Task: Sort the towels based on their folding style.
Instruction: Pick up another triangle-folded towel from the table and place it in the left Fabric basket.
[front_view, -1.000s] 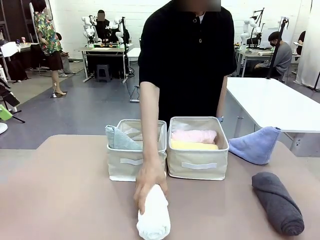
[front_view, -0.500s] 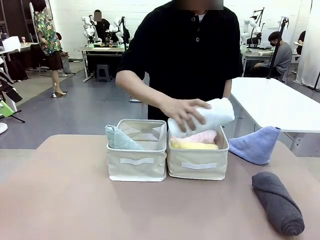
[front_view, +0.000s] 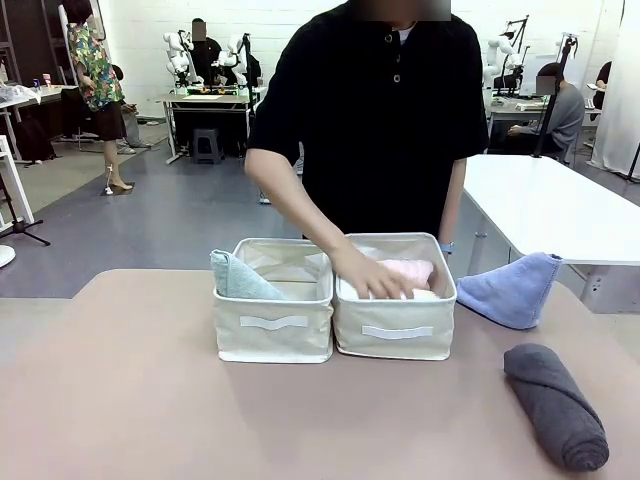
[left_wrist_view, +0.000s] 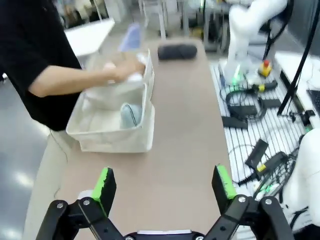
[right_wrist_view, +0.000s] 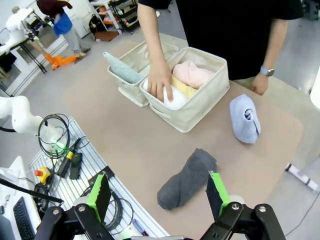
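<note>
The person's hand (front_view: 368, 276) presses a white rolled towel (right_wrist_view: 173, 99) into the right cream bin (front_view: 396, 336), beside the pink roll (front_view: 410, 270) and the yellow roll (right_wrist_view: 182, 89). A pale teal cone towel (front_view: 240, 279) leans in the left bin (front_view: 272, 331). On the table to the right lie a light blue cone towel (front_view: 511, 291) and a dark grey roll (front_view: 556, 406). My left gripper (left_wrist_view: 165, 183) hangs open above bare table short of the bins. Over the near table edge, just short of the grey roll (right_wrist_view: 187, 179), my right gripper (right_wrist_view: 157, 193) is also open.
The person stands at the far side of the table (front_view: 120, 400), the other hand (right_wrist_view: 259, 84) resting near the light blue towel. Cables and a stop button (left_wrist_view: 265, 67) lie on the metal platform beside the table. A white table (front_view: 560, 205) stands behind on the right.
The person lifted the white roll from the front of the table, carried it over the right bin and has now pushed it down inside. Both grippers stay open.
</note>
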